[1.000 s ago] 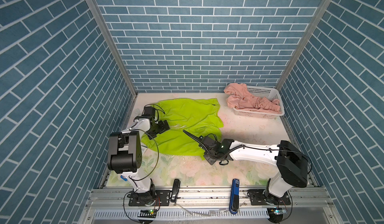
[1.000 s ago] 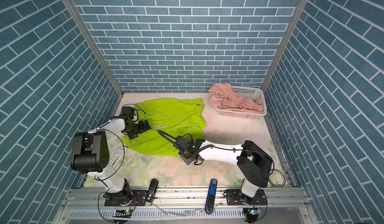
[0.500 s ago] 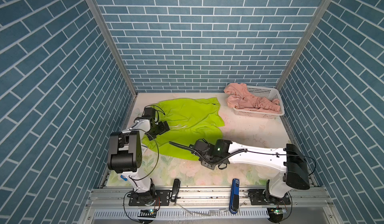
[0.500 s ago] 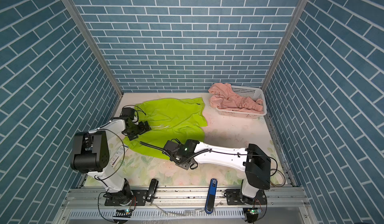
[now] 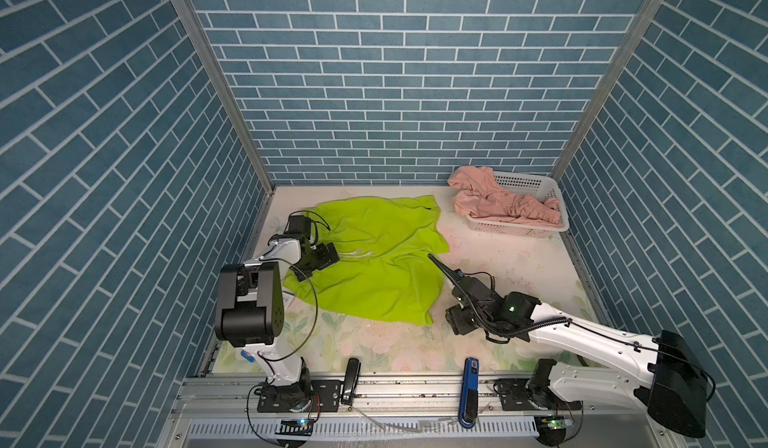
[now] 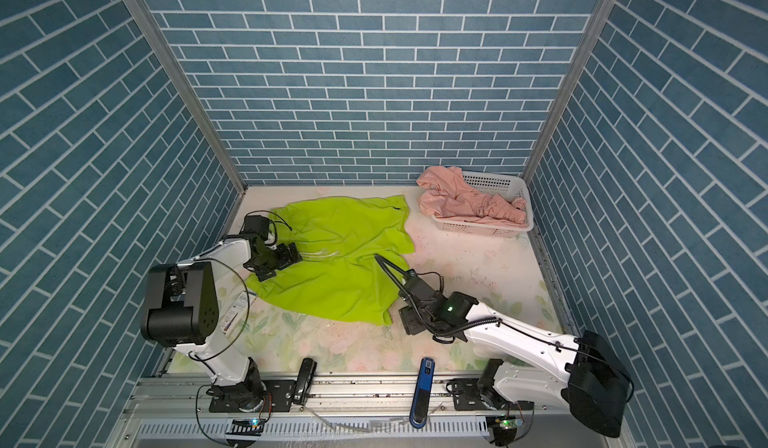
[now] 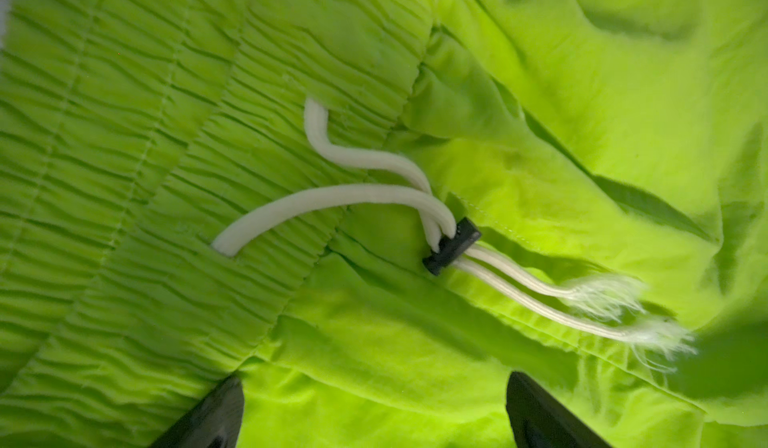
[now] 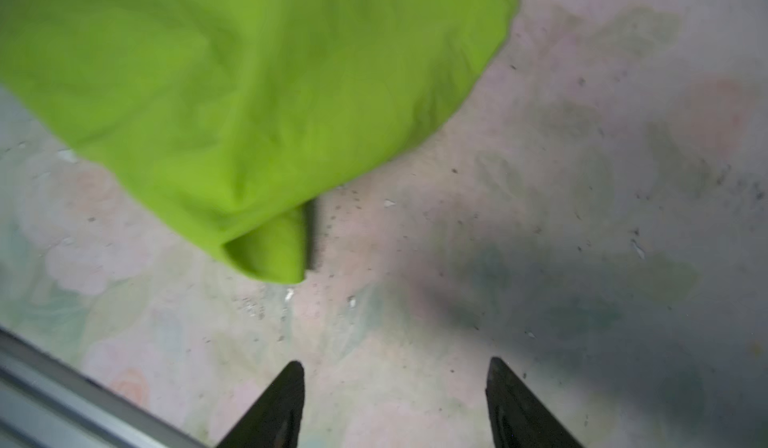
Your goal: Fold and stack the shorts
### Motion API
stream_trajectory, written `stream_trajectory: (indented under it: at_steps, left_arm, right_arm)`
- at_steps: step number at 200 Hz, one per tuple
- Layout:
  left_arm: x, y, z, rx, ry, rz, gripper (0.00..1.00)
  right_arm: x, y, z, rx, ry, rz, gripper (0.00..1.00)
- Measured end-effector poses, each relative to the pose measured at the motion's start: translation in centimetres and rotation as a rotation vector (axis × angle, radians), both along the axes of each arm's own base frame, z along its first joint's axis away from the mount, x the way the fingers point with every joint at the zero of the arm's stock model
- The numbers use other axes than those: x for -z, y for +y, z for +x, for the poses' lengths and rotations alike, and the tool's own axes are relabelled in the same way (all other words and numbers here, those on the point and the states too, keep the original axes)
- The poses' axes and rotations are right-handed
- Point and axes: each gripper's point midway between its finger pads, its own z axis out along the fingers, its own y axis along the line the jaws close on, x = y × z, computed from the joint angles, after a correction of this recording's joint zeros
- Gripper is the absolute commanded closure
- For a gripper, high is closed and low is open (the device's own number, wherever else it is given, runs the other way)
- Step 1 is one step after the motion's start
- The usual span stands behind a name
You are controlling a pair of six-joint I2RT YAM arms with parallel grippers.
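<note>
**Operator:** Location of lime-green shorts [image 5: 374,271]?

**Technician:** Lies spread out on floral table [image 5: 498,267], left of centre in both top views. Gathered waistband toward left arm, both legs toward middle of table. Wrinkled, not folded.

**Operator:** Location of salmon-pink shorts [image 5: 494,205]?

**Technician:** Sits bunched in white perforated basket [image 5: 519,229] at far right corner of table. Hangs partly over the basket rim on the side facing the green pair. Near far leg corner of lime-green shorts, not touching.

**Operator:** State of left gripper [image 7: 374,408]?

**Technician:** Fingers spread wide, nothing pinched. Hovers over the fabric just below the waistband, near white drawstring [image 7: 332,196] and black cord lock [image 7: 451,246]. Frayed cord ends on green fabric beyond the lock. Contact between fingertips and fabric: cannot tell.

**Operator:** State of right gripper [image 8: 395,383]?

**Technician:** Fingers apart, nothing between them. Hangs over bare table, just beside the near leg's hem corner, clear of the fabric. Hem corner slightly curled up in right wrist view, which is blurred.

**Operator:** Other items in view?

**Technician:** Black object [image 5: 351,379] and blue object [image 5: 469,387] on metal rail [image 5: 395,387] at front edge, between the two arm bases. Kind of object: cannot tell.
</note>
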Motion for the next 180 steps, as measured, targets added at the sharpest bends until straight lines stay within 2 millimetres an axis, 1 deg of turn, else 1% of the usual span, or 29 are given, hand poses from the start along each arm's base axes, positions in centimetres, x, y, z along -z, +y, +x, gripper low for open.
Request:
stream_trajectory:
  at_steps: [17, 29, 46, 86, 105, 132, 140, 154, 164, 180]
  left_arm:
    - [0.0, 0.0, 0.0, 0.000, 0.000, 0.000, 0.00]
    - [0.0, 0.0, 0.0, 0.001, 0.000, 0.000, 0.00]
    - [0.0, 0.0, 0.0, 0.001, 0.000, 0.000, 0.00]
    - [0.1, 0.0, -0.1, 0.004, 0.002, -0.001, 0.00]
    - [0.5, -0.1, -0.5, 0.005, 0.013, -0.004, 0.00]
    - [0.5, -0.2, -0.6, 0.006, 0.012, -0.007, 0.00]
    - [0.5, -0.2, -0.6, 0.007, 0.012, -0.008, 0.00]
    - [0.5, -0.2, -0.6, 0.007, 0.012, -0.011, 0.00]
    - [0.5, -0.2, -0.6, 0.007, 0.012, -0.011, 0.00]
    - [0.5, -0.2, -0.6, 0.008, 0.012, -0.010, 0.00]
  right_arm:
    - [0.6, -1.1, 1.7, 0.100, -0.008, 0.038, 0.29]
    - [0.6, -1.1, 2.7, 0.132, -0.020, 0.063, 0.29]
    - [1.0, 0.1, 3.7, 0.125, -0.020, 0.089, 0.30]
    - [4.1, 3.0, 4.5, 0.027, 0.067, 0.038, 0.31]
    - [4.5, 4.0, 4.8, -0.014, 0.080, 0.030, 0.32]
    - [4.4, 5.6, 5.7, -0.052, 0.076, 0.039, 0.41]
    - [4.5, 6.1, 6.1, -0.059, 0.074, 0.040, 0.46]
    - [4.3, 7.2, 7.0, -0.075, 0.067, 0.044, 0.58]
    - [3.8, 8.1, 7.7, -0.088, 0.053, 0.053, 0.62]
    - [2.7, 9.9, 8.8, -0.109, 0.021, 0.076, 0.64]
